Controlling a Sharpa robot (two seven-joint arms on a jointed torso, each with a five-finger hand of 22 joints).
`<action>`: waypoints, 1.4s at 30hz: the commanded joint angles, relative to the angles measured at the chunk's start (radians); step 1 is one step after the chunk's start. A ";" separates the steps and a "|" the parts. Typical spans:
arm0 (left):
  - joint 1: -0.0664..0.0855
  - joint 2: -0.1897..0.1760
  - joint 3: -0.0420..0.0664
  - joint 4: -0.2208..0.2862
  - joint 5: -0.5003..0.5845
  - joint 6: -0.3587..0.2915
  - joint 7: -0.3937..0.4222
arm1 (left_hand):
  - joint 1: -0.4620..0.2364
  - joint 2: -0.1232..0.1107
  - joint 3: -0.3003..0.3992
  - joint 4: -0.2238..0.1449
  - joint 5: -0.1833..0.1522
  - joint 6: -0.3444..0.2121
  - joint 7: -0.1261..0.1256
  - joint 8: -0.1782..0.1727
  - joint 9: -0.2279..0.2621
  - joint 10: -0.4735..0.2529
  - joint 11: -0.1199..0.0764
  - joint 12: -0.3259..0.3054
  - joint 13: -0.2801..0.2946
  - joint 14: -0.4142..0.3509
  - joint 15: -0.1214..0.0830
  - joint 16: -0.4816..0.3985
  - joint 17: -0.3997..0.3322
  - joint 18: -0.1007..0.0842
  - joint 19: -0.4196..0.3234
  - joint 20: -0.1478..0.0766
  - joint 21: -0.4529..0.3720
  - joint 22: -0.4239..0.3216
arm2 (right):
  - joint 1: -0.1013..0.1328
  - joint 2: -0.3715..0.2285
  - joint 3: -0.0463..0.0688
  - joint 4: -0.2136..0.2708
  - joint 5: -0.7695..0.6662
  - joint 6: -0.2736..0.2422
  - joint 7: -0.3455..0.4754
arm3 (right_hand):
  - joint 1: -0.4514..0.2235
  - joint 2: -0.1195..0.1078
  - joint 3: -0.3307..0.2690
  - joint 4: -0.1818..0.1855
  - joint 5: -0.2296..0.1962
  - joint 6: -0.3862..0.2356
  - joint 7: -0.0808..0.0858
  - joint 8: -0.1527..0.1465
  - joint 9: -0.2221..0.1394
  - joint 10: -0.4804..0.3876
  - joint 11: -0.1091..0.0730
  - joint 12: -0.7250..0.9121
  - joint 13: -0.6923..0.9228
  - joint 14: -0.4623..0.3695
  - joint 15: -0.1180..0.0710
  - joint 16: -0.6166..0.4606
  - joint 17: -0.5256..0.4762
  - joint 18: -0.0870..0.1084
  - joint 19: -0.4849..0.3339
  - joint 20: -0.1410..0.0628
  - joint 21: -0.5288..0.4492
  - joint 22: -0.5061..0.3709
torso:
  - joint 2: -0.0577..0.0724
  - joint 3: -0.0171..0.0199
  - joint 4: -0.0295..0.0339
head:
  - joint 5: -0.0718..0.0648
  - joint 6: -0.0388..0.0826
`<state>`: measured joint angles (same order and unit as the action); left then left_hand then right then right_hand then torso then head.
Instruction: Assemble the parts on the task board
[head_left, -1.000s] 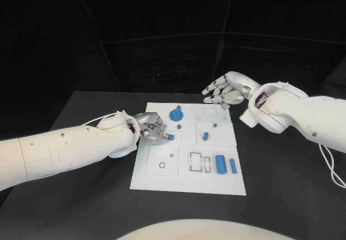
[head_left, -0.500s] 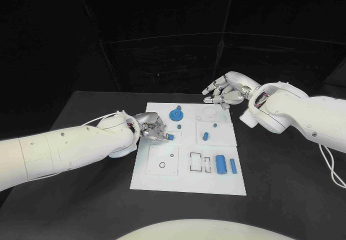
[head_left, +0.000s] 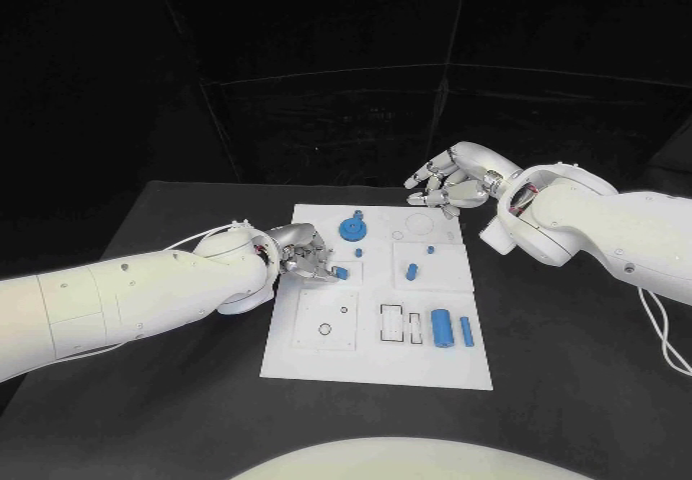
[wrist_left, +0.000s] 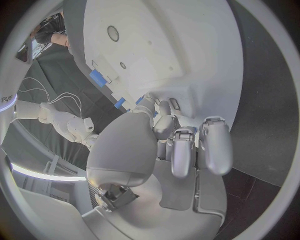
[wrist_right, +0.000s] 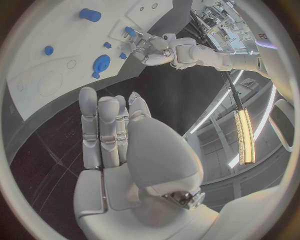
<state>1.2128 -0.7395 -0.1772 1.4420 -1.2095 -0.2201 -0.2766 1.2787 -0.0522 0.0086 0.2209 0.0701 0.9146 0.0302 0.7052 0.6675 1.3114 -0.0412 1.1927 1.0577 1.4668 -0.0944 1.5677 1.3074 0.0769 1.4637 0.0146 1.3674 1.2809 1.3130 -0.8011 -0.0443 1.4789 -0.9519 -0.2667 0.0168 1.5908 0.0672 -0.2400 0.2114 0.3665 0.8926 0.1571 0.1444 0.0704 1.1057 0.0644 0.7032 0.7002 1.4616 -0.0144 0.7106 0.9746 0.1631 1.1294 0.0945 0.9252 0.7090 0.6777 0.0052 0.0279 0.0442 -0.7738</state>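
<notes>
The white task board (head_left: 325, 355) lies in the middle of the black table. My left hand (head_left: 304, 254) rests low over its left side with fingers curled, pinching a small blue part (head_left: 342, 272) at the fingertips; the left wrist view shows that part (wrist_left: 139, 100) just off the curled fingers (wrist_left: 187, 145). A blue gear (head_left: 351, 230) sits near the board's far edge, a blue oblong piece (head_left: 411, 270) in the middle, and two blue cylinders (head_left: 441, 328) at the near right. My right hand (head_left: 450, 180) hovers beyond the far right corner, fingers apart, holding nothing.
Small blue pegs (head_left: 398, 236) stand on the far half of the board. Outlined recesses (head_left: 392, 322) and holes (head_left: 326, 330) mark its near half. Black table (head_left: 173, 400) surrounds the board on all sides. From the right wrist, the gear (wrist_right: 101, 63) and my left hand (wrist_right: 153, 49) are visible.
The small blue part at my left fingertips has shifted by a hair toward the far side. The right hand has stayed where it was.
</notes>
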 joint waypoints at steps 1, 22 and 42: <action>0.001 0.000 0.001 0.001 0.017 -0.001 -0.017 | 0.001 0.010 0.001 0.007 0.004 -0.001 -0.006 0.004 0.000 0.006 -0.003 0.005 0.001 0.104 -0.007 0.003 0.263 -0.015 0.011 -0.006 0.006 0.001 | 0.002 0.001 0.001 0.001 -0.002 0.000 0.008 | 0.008 0.000 0.004 0.001 0.005 0.006 -0.001 0.005 -0.002 0.002 -0.003 0.001 -0.001 0.016 -0.002 -0.003 -0.001 0.000 0.002 -0.002 0.003 0.001 | 0.000 0.0000 0.0005 | 0.000 0.000; 0.001 0.000 0.001 -0.004 0.030 -0.005 -0.031 | -0.002 0.030 0.003 0.021 0.005 -0.002 -0.007 0.006 0.000 0.008 -0.004 0.008 0.003 0.104 -0.008 0.003 0.263 -0.015 0.011 -0.007 0.007 0.003 | 0.002 0.002 0.001 0.001 -0.002 0.001 0.007 | 0.008 0.000 0.004 0.001 0.005 0.006 -0.001 0.005 -0.002 0.002 -0.003 0.001 -0.001 0.016 -0.002 -0.003 -0.001 0.000 0.002 -0.002 0.003 0.001 | 0.000 0.0002 0.0001 | 0.000 -0.002; 0.001 0.003 0.001 -0.006 0.059 -0.003 -0.037 | -0.003 0.036 0.004 0.025 0.006 -0.002 -0.008 0.006 -0.001 0.010 -0.004 0.011 0.005 0.104 -0.008 0.003 0.263 -0.016 0.012 -0.007 0.008 0.005 | 0.002 0.004 0.001 -0.001 -0.002 0.001 0.008 | 0.008 0.000 0.004 0.001 0.005 0.006 -0.001 0.005 -0.002 0.002 -0.003 0.001 -0.001 0.016 -0.002 -0.003 -0.001 0.000 0.002 -0.002 0.003 0.001 | 0.000 0.0003 0.0000 | 0.002 -0.006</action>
<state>1.2128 -0.7378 -0.1771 1.4353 -1.1619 -0.2205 -0.3033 1.2763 -0.0236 0.0114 0.2401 0.0701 0.9146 0.0303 0.7051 0.6674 1.3150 -0.0448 1.1970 1.0615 1.4668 -0.0943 1.5677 1.3074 0.0769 1.4637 0.0146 1.3711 1.2853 1.3130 -0.7980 -0.0444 1.4769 -0.9519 -0.2664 0.0169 1.5908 0.0672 -0.2400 0.2114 0.3665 0.8926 0.1570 0.1444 0.0704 1.1057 0.0644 0.7032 0.7004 1.4616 -0.0144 0.7106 0.9747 0.1631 1.1294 0.0945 0.9252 0.7089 0.6777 0.0055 0.0279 0.0455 -0.7790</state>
